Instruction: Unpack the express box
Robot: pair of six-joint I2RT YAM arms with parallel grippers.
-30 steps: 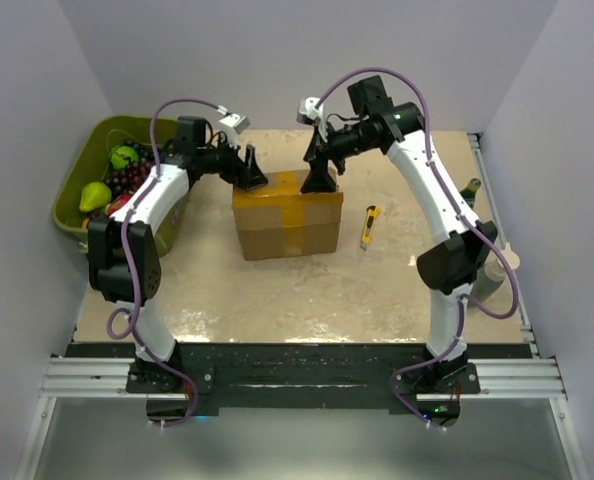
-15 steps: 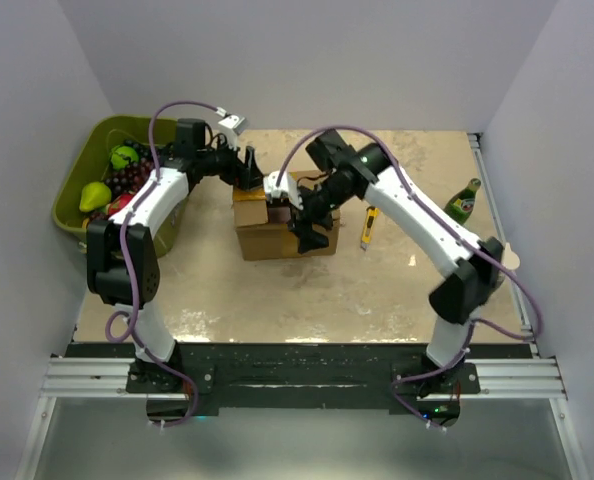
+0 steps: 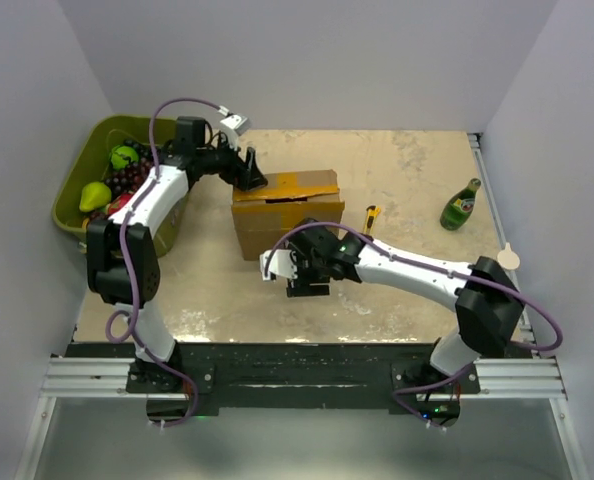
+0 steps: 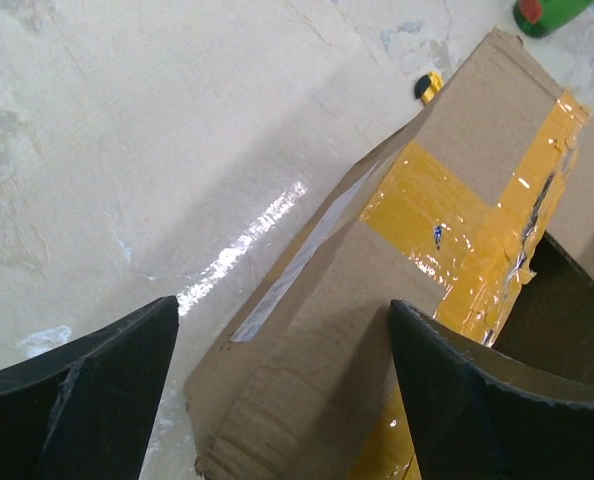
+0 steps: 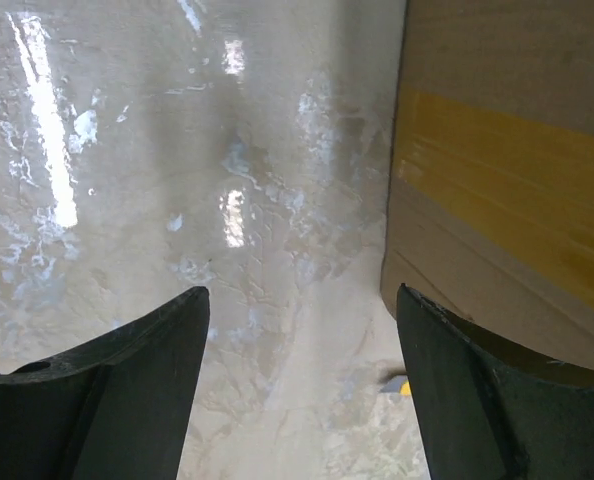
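The left pincer stands wide open with nothing in it. The far left corner of the box lies directly beneath the gap. The corner's edge runs out ahead between the two fingers without visibly touching either. Just beyond that corner, to the pincer's right, the taped top has parted: one flap tilts up and a dark opening shows beside it.

The right pincer is also spread and empty. It hangs low over the table with the box's near face just off to one side, so the box lies sideways from it, not under it.

The box's long axis runs across the table, from one arm toward the other. For folding the flaps back, I judge the left pincer the nearer and better placed. The right one would first have to rise to the top.
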